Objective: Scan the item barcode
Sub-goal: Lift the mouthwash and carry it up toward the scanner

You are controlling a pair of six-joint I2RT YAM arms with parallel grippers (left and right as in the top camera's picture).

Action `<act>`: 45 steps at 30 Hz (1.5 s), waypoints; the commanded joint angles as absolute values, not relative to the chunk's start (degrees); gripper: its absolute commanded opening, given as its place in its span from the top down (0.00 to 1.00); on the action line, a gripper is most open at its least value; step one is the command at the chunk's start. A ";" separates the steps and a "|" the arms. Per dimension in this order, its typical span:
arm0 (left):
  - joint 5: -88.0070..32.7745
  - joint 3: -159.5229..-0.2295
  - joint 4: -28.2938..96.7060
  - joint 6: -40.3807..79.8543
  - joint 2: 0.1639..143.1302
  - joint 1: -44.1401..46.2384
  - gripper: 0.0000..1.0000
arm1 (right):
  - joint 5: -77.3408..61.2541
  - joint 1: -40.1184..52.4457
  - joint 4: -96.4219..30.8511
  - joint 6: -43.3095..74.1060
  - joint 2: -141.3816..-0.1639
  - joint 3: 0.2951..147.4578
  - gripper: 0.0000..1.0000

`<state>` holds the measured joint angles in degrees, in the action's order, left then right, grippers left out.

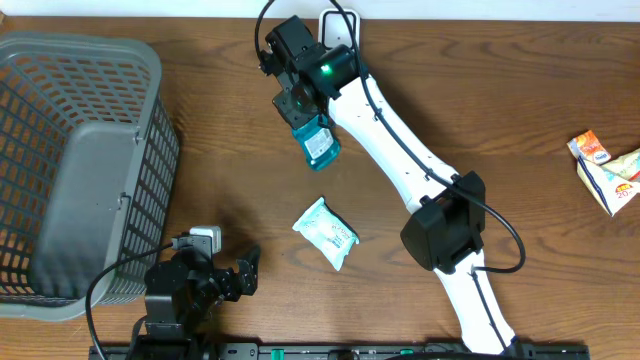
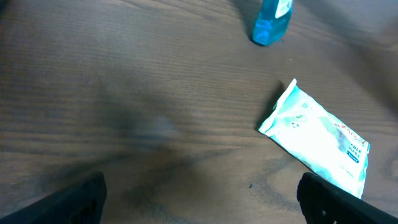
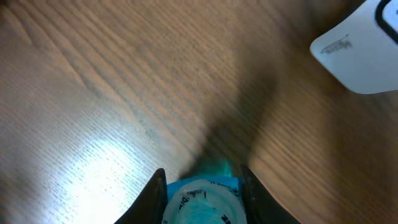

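Note:
My right gripper [image 1: 304, 122] is shut on a blue item [image 1: 318, 143] at the back middle of the wooden table. From the right wrist its black fingers [image 3: 155, 193] press both sides of the blue item [image 3: 204, 202], just above the wood. I cannot see a barcode on it. A white device [image 1: 338, 27] lies behind the gripper, and its corner [image 3: 359, 55] shows at the upper right of the right wrist view. My left gripper [image 1: 246, 272] rests near the front edge, open and empty. Its fingertips [image 2: 74, 200] stand wide apart, and the blue item [image 2: 271, 21] shows far ahead.
A white and teal wipes packet [image 1: 326, 233] lies flat mid-table, also as the packet [image 2: 318, 138] ahead and right of the left gripper. A grey mesh basket [image 1: 150, 150] fills the left side. Snack packets [image 1: 606, 170] lie at the far right edge.

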<state>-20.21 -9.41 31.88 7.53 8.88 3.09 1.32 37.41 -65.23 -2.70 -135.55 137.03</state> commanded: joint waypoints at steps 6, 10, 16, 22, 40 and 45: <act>-19.88 -8.84 32.56 7.79 8.80 2.92 0.02 | 0.93 37.06 -63.70 0.43 -135.26 139.63 0.82; -19.88 -8.84 32.56 7.81 8.80 2.92 0.02 | 0.93 37.06 -62.33 0.47 -135.24 139.83 0.82; -19.88 -8.84 32.56 7.81 8.80 2.92 0.02 | 0.91 37.06 -60.40 1.78 -135.24 139.83 0.80; -19.88 -8.84 32.56 7.79 8.80 2.92 0.02 | 0.97 37.12 -59.57 6.35 -135.24 139.83 0.78; -19.88 -8.84 32.56 7.79 8.80 2.92 0.02 | 6.96 37.19 -60.25 19.90 -135.24 139.81 0.46; -19.88 -8.84 32.56 7.81 8.80 2.92 0.02 | 6.98 37.17 -60.20 19.62 -135.24 139.81 0.40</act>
<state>-20.21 -9.41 31.88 7.53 8.88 3.09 6.04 37.45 -60.18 19.07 -135.55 138.28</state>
